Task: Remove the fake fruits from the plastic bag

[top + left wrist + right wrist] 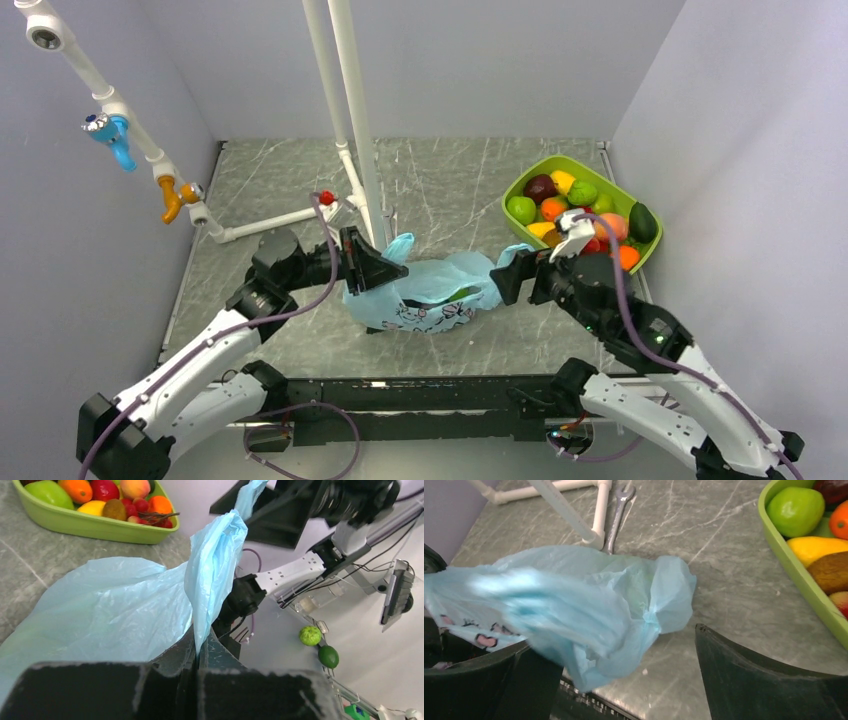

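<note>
Leverage seems why our left pincer [197, 647] clamps one end of the plastic bag [430, 290], slumped on the desk [450, 190], while our right pincer [614, 645] gapes wide at its other end, fake fruits [582, 192] heaped in the tray [548, 163] beyond.

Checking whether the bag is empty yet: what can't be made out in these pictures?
- Inside of the plastic bag: both wrist views, hidden by its own crumpled film; top view shows something green inside.
- Bag's near fold: right wrist view, blurred.
- Green tray: top view, partly covered by the right arm; cut off by frame edges in both wrist views.
</note>
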Robot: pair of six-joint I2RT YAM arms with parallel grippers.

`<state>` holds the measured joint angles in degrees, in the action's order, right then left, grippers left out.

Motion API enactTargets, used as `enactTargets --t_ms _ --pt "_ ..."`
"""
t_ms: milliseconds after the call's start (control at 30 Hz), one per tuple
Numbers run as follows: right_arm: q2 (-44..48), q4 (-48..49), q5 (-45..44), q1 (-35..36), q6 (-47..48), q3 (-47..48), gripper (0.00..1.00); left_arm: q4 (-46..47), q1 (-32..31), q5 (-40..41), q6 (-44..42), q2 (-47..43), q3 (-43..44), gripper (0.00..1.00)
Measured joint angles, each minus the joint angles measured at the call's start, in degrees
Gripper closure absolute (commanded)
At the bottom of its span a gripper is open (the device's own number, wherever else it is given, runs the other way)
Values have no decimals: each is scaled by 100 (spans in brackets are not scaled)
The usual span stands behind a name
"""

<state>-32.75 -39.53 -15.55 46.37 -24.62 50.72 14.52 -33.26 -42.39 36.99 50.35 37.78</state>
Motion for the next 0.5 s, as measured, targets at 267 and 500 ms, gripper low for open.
enactTargets --t_ms 267,500 --pt "-1250 -680 1266 -11 509 2885 1 107 -245 345 116 -697 -254 88" --pt "-2098 -487 2468 546 946 2608 3 94 -306 483 149 -1040 -564 89"
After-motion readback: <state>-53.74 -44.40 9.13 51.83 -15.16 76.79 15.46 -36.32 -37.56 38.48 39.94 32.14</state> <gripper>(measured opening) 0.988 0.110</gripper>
